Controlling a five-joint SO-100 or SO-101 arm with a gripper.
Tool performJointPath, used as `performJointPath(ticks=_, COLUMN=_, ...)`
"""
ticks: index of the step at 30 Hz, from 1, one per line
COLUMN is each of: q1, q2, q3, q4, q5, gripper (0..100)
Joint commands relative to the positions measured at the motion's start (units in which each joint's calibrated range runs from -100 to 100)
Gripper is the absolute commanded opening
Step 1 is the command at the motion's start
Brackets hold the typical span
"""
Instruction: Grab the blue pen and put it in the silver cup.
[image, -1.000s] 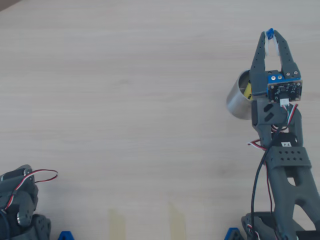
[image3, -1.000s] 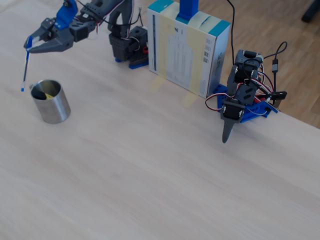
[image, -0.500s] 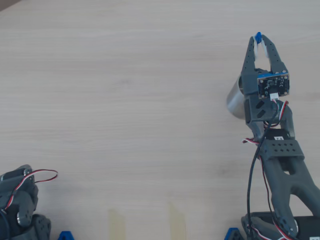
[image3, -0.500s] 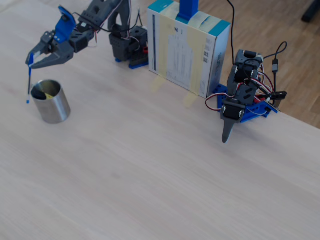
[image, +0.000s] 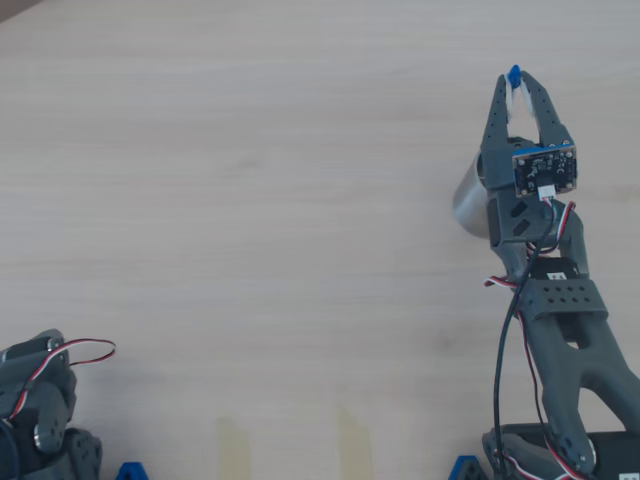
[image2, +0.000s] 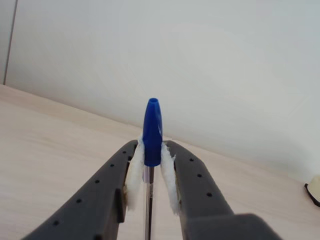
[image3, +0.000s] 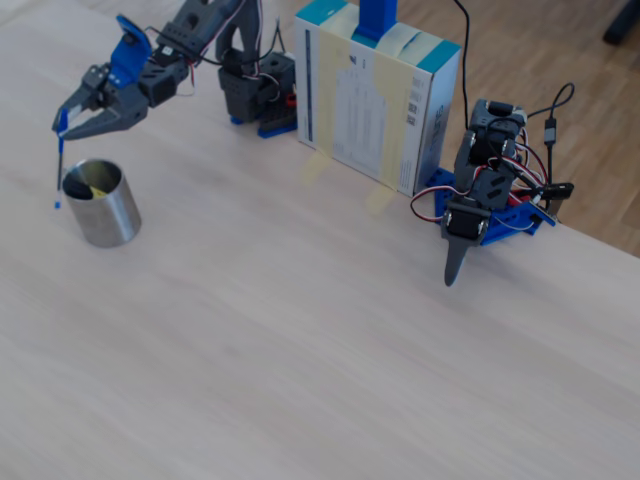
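My gripper is shut on the blue pen, which hangs upright from the fingertips with its blue cap pinched between the white pads. In the fixed view the pen's lower end hangs just left of the silver cup, beside its rim and outside it. Something yellow lies inside the cup. From overhead the gripper reaches past the cup, whose right part is hidden under the arm; only the pen's blue cap shows there.
A white and teal box stands at the table's back edge beside the arm's base. A second small arm is parked at the right in the fixed view and shows at the lower left from overhead. Two tape strips lie at the foot of the box.
A second ago the gripper with the pen stood higher and further away; it came down and toward the cup. Over the last half second it has hardly moved.
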Motion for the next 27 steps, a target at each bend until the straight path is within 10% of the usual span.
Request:
performJointPath(ticks=1, q1=0.21, q2=-4.4, q3=-3.01, q4=-0.04, q5=0.17, gripper=2)
performJointPath(ticks=27, q1=4.05, q2=-20.78, q3=-2.74, q4=26.3, q5=-0.3, gripper=2)
